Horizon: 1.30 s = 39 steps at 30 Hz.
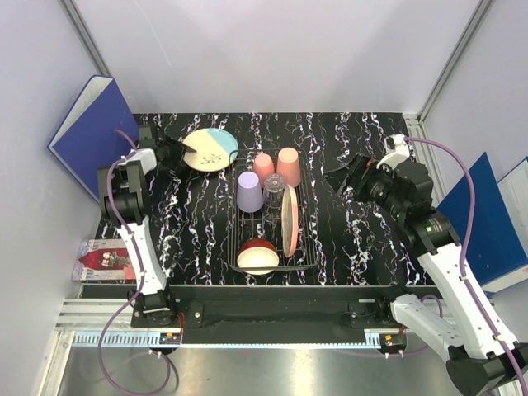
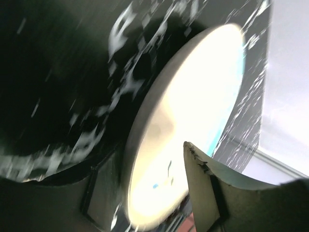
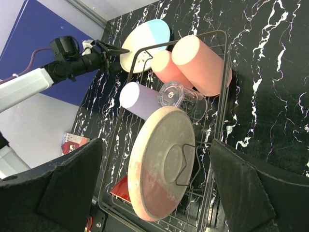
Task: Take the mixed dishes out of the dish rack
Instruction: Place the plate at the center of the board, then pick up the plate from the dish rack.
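**One plate on the counter, the rest in the dish rack**

The blue-and-cream plate (image 1: 210, 149) lies flat on the counter (image 1: 346, 239) at 10 o'clock from the dish rack (image 1: 307, 247), near the left edge and a blue binder (image 1: 87, 132). The left gripper (image 1: 175, 153) sits at the plate's 9 o'clock rim with its jaws parted. The right gripper (image 1: 346, 177) is wide open and empty at 2 o'clock, with bare counter around it. The right wrist view shows the clear glass (image 3: 181, 96) plainly. The top view shows the red bowl (image 1: 258, 256) has a cream inside, at 6 o'clock.
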{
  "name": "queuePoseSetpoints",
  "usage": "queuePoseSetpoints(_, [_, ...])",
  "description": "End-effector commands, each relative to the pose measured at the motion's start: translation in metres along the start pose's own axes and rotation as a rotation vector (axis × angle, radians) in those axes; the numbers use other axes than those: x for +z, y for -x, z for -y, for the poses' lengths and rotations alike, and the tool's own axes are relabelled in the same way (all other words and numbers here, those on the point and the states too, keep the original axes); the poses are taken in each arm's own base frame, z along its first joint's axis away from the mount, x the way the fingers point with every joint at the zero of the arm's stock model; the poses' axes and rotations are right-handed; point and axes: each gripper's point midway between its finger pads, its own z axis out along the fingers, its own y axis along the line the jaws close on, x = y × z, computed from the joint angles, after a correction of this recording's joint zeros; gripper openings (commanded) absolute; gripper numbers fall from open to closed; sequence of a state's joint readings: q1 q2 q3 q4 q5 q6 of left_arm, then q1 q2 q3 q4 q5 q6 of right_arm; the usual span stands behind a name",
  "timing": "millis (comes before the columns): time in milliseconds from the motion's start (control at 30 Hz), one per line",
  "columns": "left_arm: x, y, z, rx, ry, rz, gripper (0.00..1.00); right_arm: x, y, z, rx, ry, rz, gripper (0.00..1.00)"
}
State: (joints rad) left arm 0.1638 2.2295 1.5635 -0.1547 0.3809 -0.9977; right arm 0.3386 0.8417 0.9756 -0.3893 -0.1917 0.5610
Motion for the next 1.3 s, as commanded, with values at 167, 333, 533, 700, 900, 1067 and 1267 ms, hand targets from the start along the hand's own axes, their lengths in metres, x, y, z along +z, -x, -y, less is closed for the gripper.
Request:
queuePoseSetpoints(167, [-0.065,-0.010,0.021,0.030,0.053,-0.009,0.63,-0.012,0.018,-0.015,-0.005,0.039,0.066,1.00])
queuePoseSetpoints(333, [-0.081,-0.014,0.021,0.042,0.073,-0.020,0.63,-0.014,0.010,-0.013,0.013,0.043,0.044,1.00])
queuePoseSetpoints(533, [-0.145,-0.019,0.057,0.140,-0.007,0.082,0.63,-0.002,-0.004,-0.003,-0.011,-0.035,-0.102,1.00])
queuePoseSetpoints(700, [-0.219,-0.055,0.097,0.272,-0.119,0.190,0.63,-0.003,-0.007,-0.025,-0.150,-0.056,-0.165,0.98])
queuePoseSetpoints(900, [-0.272,-0.117,0.106,0.436,-0.180,0.281,0.64,-0.001,-0.043,-0.033,-0.319,-0.220,-0.312,0.97])
queuePoseSetpoints(1067, [-0.306,-0.145,0.098,0.508,-0.240,0.322,0.74,0.002,-0.079,-0.036,-0.340,-0.274,-0.390,0.97])
queuePoseSetpoints(1267, [-0.328,-0.157,0.072,0.537,-0.239,0.345,0.99,0.017,-0.112,-0.025,-0.325,-0.303,-0.448,0.97])
